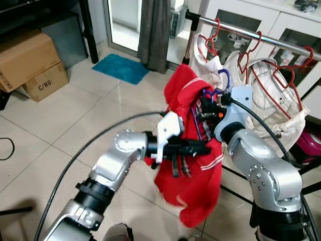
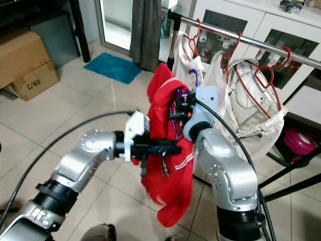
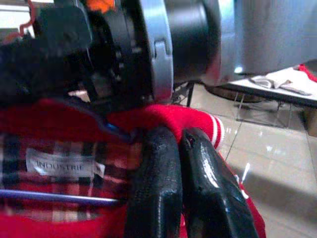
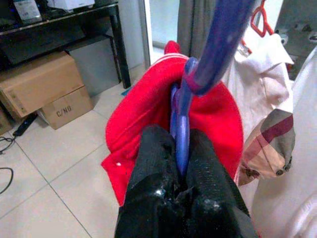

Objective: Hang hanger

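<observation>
A red garment with white stripes (image 1: 193,181) hangs on a purple hanger (image 4: 208,54), held up in front of me. My right gripper (image 4: 181,144) is shut on the hanger's neck just below the hook (image 1: 226,76). My left gripper (image 1: 203,149) reaches in from the left and is shut on the red garment (image 3: 188,116) near its plaid-lined collar and label (image 3: 59,166). The metal rail (image 1: 235,31) runs behind and above the hanger's hook, which is apart from it.
On the rail hang white clothes on red hangers (image 1: 271,95). The rack's black legs (image 1: 311,188) spread on the tiled floor at right, near a pink object (image 1: 308,145). Cardboard boxes (image 1: 30,63), a blue mat (image 1: 120,68) and a grey curtain (image 1: 154,30) lie to the left.
</observation>
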Motion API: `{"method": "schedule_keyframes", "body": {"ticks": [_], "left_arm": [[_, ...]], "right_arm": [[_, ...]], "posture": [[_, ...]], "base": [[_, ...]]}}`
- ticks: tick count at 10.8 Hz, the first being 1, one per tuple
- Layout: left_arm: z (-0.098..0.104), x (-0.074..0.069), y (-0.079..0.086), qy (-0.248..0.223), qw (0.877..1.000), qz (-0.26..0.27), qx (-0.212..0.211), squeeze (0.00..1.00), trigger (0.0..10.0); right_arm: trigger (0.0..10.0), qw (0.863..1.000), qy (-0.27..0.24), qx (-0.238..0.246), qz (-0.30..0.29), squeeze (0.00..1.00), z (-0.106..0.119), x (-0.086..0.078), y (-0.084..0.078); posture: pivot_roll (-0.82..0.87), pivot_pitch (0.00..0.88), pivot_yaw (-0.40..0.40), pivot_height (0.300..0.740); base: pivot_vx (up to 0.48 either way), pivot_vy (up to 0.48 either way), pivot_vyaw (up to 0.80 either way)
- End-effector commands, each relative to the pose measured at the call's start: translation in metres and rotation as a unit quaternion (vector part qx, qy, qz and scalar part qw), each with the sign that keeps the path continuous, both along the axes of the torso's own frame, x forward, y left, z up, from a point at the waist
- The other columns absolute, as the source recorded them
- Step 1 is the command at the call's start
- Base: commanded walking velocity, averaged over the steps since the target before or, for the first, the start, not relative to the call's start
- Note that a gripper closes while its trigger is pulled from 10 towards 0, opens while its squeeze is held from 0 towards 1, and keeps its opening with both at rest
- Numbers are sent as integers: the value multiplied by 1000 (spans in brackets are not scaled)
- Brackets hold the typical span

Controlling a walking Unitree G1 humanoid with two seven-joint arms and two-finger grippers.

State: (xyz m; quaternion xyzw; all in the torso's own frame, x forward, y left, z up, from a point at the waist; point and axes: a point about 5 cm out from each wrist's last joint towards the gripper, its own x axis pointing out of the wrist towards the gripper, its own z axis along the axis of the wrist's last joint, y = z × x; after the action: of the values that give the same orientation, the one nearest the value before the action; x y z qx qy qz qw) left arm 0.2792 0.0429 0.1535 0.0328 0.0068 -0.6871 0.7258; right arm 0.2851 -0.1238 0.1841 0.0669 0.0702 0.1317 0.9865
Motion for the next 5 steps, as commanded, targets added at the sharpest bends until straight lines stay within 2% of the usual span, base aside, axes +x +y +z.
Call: {"method": "schedule_keyframes", "body": {"ticks": [1, 5], "left_arm": [[6, -3, 0, -9, 1000, 1, -14, 0, 0], [41, 5, 18, -46, 997, 41, -51, 0, 0]], "right_arm": [[10000, 1000, -2, -12, -11, 0, -1, 0, -5], [10000, 999, 16, -21, -18, 0, -11, -4, -10]], "posture": [[3, 61, -94, 740], [-4, 64, -90, 740]], "base": [[0, 0, 0], [0, 0, 0]]}}
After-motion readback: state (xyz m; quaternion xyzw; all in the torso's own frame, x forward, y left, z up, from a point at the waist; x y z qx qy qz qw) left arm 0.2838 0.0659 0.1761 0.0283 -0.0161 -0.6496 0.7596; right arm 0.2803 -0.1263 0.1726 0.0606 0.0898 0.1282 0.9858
